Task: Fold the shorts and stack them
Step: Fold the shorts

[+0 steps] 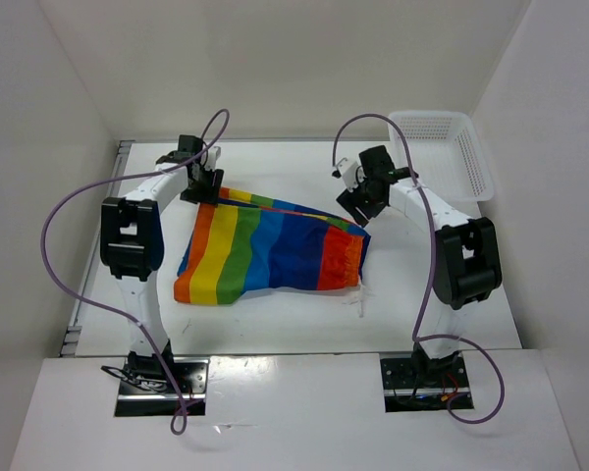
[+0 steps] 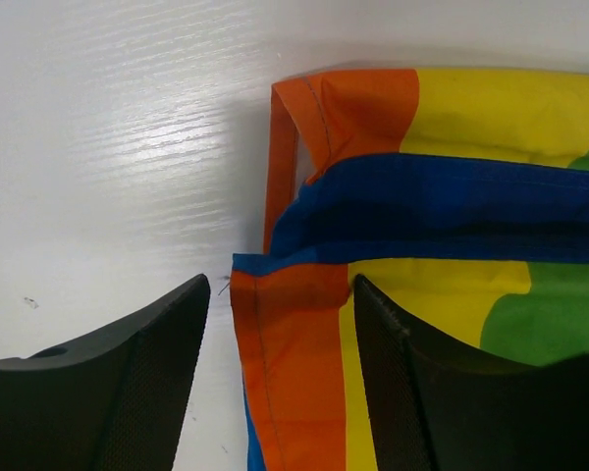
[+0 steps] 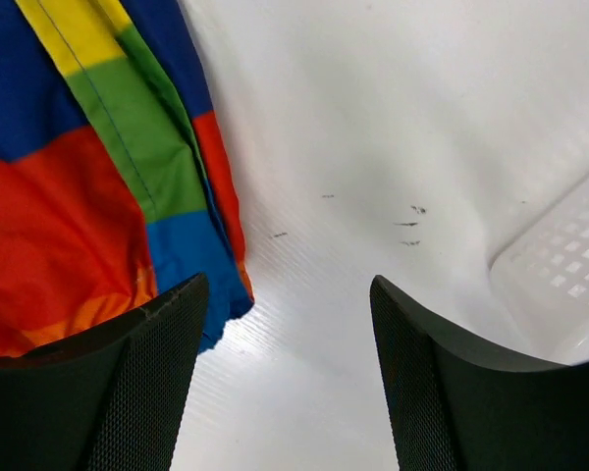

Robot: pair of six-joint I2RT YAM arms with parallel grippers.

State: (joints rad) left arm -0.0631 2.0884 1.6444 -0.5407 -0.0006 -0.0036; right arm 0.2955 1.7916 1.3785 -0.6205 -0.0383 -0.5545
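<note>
The rainbow-striped shorts (image 1: 270, 253) lie folded flat in the middle of the table, waistband at the right, with a white drawstring (image 1: 360, 300) trailing toward me. My left gripper (image 1: 202, 183) is open at the shorts' far left corner. In the left wrist view the orange hem (image 2: 290, 353) lies between the open fingers (image 2: 137, 383). My right gripper (image 1: 361, 203) is open and empty at the far right corner. In the right wrist view the shorts' corner (image 3: 108, 186) sits just left of the gap, bare table between the fingers (image 3: 452, 392).
A white plastic mesh basket (image 1: 447, 149) stands at the back right corner; its edge shows in the right wrist view (image 3: 560, 280). White walls enclose the table at left, back and right. Purple cables loop from both arms.
</note>
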